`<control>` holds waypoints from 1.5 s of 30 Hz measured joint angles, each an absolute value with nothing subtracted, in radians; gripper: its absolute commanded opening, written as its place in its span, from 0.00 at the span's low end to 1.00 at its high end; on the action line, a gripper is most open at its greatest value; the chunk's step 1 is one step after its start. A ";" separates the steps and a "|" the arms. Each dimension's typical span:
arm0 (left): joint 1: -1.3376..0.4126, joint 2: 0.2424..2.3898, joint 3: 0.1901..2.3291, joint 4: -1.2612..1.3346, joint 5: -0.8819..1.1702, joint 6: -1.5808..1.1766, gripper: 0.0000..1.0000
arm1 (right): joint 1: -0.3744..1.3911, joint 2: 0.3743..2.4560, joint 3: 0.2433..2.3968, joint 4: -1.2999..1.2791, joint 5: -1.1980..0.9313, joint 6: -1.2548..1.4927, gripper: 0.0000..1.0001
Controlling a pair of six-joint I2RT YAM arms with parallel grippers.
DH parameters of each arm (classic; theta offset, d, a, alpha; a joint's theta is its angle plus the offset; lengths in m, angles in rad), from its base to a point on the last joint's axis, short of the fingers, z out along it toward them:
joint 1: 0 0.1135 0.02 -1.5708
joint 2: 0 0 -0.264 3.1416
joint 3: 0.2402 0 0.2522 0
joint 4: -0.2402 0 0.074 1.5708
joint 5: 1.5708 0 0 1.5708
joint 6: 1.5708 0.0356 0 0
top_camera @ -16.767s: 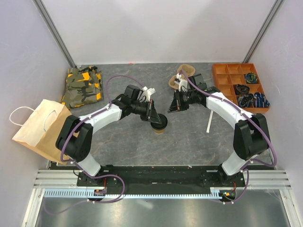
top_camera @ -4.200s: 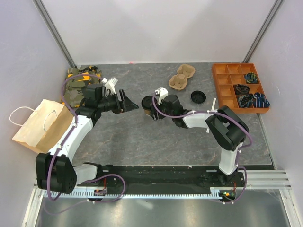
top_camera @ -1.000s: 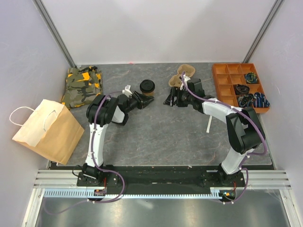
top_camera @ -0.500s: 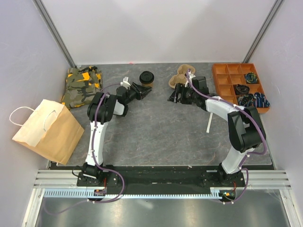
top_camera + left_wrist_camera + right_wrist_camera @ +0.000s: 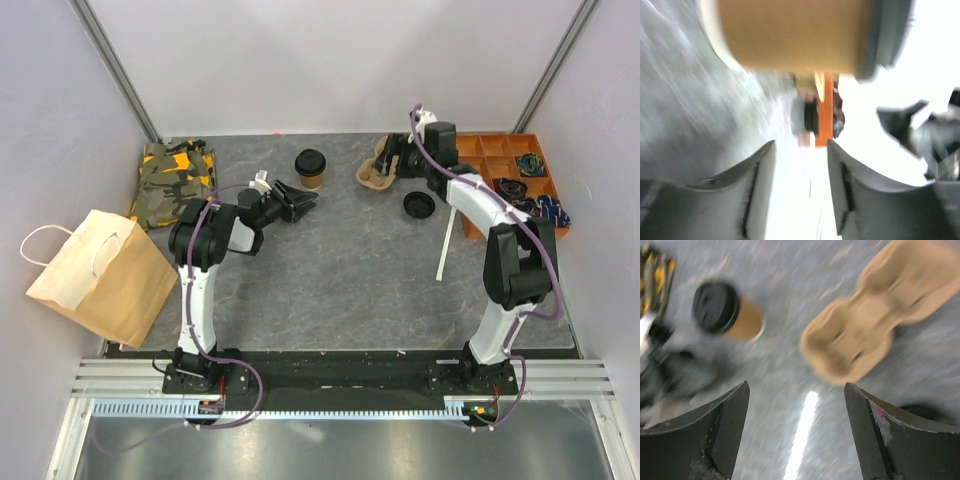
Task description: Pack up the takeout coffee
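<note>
Coffee cup (image 5: 311, 168): lidded, upright, just beyond left fingertips.
Left gripper (image 5: 801, 150): fingers apart, empty.
Right gripper (image 5: 796, 390): fingers wide apart, empty; pulp carrier (image 5: 875, 310) beyond fingertips.

Overhead view sharp and evenly lit, both wrist views motion-blurred, left overexposed

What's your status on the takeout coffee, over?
Left gripper open, just short of the takeout coffee. Right gripper open near the carrier. Coffee upright, lidded, outside the carrier. Nothing blocking it.

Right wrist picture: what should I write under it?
Open right gripper, with the lidded takeout coffee and the empty cup carrier on the grey table.
</note>
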State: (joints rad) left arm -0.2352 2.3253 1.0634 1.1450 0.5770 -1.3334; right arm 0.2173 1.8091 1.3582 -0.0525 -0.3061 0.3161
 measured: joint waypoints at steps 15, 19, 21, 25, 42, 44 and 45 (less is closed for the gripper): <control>-0.235 1.896 0.773 1.034 0.736 -1.177 0.59 | 0.146 2.175 1.740 -0.075 -0.072 0.270 0.82; -0.235 1.841 0.764 0.974 0.766 -1.150 0.60 | 0.134 2.283 1.830 -0.075 -0.045 0.301 0.77; -0.235 1.815 0.763 0.956 0.772 -1.141 0.60 | 0.123 2.326 1.868 -0.075 -0.039 0.320 0.75; -0.235 1.788 0.763 0.937 0.783 -1.134 0.60 | 0.104 2.378 1.910 -0.062 -0.030 0.366 0.69; -0.204 1.733 0.792 0.818 0.788 -1.135 0.62 | 0.096 2.492 1.959 -0.010 -0.047 0.502 0.43; -0.204 1.719 0.793 0.809 0.789 -1.134 0.62 | 0.096 2.498 1.959 -0.005 -0.057 0.509 0.35; -0.204 1.713 0.793 0.801 0.789 -1.132 0.62 | 0.096 2.498 1.959 -0.007 -0.062 0.514 0.26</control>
